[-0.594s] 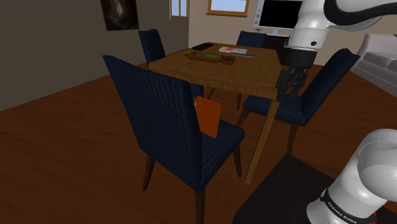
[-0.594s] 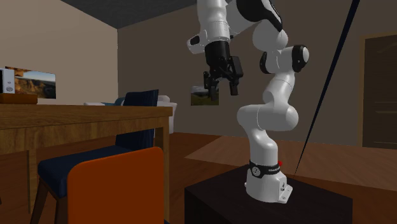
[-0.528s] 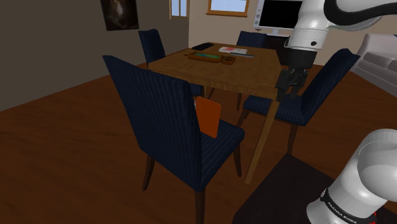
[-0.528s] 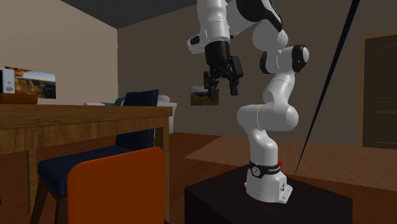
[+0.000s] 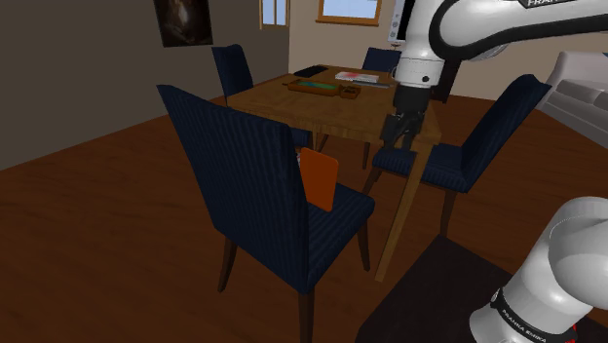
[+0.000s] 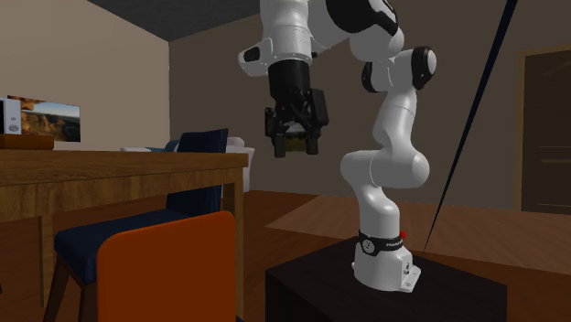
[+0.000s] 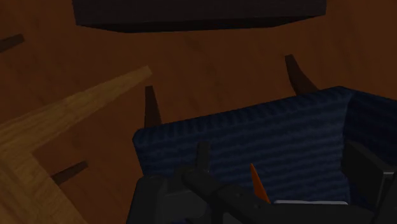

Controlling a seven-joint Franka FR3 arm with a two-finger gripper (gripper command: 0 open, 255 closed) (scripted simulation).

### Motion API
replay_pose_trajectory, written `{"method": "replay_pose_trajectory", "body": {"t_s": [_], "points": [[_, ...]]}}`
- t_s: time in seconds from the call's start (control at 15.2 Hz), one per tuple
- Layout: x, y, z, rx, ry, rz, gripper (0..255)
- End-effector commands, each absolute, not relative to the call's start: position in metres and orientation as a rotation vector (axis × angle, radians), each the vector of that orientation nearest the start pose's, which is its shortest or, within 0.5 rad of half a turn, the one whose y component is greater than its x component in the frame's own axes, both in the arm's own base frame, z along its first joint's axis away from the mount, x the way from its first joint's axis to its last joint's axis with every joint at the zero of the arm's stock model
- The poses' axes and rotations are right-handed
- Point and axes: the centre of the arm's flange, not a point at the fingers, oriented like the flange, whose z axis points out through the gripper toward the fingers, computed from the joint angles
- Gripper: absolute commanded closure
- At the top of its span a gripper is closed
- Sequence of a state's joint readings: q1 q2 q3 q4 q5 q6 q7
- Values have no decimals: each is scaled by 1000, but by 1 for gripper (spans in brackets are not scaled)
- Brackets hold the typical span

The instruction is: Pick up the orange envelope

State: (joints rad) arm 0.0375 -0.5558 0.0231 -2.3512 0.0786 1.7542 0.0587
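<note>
You are watching the gripper [image 5: 398, 133] hanging over the near right corner of the wooden table [image 5: 331, 115], pointing down. Its two fingers are standing apart and clasping nothing; in the second exterior view a gap is showing between them. The orange envelope [image 5: 319, 178] is standing on edge on the seat of the nearest blue chair [image 5: 244, 171], clear of the backrest. Gripper and envelope are sitting well apart, the envelope lying lower and toward the shoulder view's left of the hand. In the wrist view you are catching a thin orange sliver of the envelope against the blue seat.
</note>
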Motion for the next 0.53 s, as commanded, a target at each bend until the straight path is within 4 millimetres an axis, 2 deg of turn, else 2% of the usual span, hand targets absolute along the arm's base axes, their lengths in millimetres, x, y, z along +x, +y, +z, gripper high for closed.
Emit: {"method": "replay_pose_trajectory", "body": {"t_s": [0.0, 0.46], "points": [[401, 38, 518, -3097, -18, 55, 0], [480, 69, 487, -3158, -171, 11, 0]]}}
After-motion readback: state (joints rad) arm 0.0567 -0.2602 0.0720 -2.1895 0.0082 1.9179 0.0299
